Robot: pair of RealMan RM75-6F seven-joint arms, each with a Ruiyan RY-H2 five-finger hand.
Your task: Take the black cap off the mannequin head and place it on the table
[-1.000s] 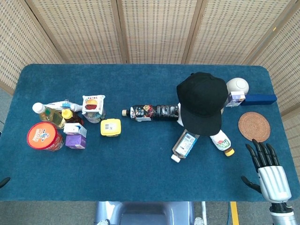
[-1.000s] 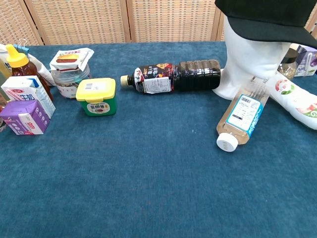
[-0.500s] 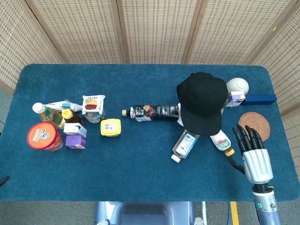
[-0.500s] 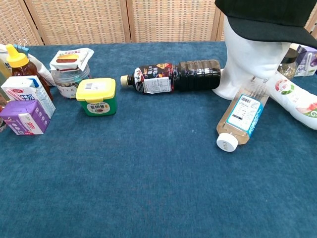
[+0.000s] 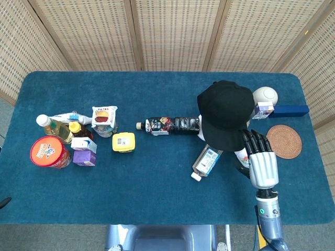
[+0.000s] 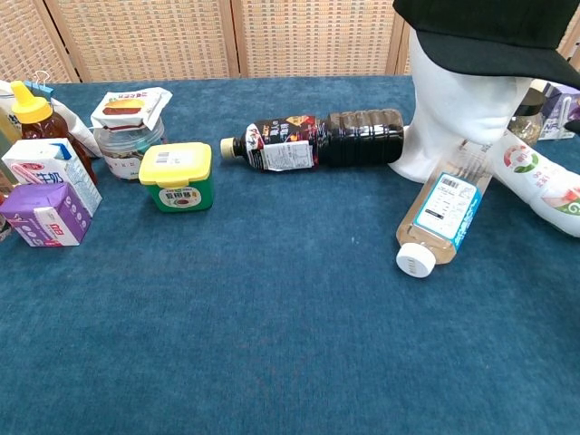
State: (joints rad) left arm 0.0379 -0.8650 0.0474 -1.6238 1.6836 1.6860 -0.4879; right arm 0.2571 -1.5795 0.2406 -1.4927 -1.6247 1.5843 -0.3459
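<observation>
The black cap point(image 5: 226, 113) sits on the white mannequin head point(image 6: 453, 113), brim toward the table's front; in the chest view the cap point(image 6: 494, 36) fills the top right corner. My right hand point(image 5: 261, 159) hovers just right of the brim's front corner, fingers spread and pointing away from me, holding nothing. Its fingertips point(image 5: 253, 137) reach level with the brim edge. In the chest view only a dark tip of the right hand point(image 6: 574, 113) shows at the right edge. The left hand is out of the chest view, and only a dark tip of it shows at the head view's left edge.
A dark drink bottle point(image 5: 170, 125) lies left of the mannequin, a clear bottle point(image 5: 207, 161) in front of it, and a white bottle point(image 6: 539, 181) partly under my right hand. A woven coaster point(image 5: 284, 141), white ball point(image 5: 266, 95) and blue box point(image 5: 289, 111) lie right. Groceries point(image 5: 73, 137) cluster far left.
My right hand has moved left and away from me, from the table's front right corner past the coaster to beside the cap's brim. The cap and the other objects have not moved.
</observation>
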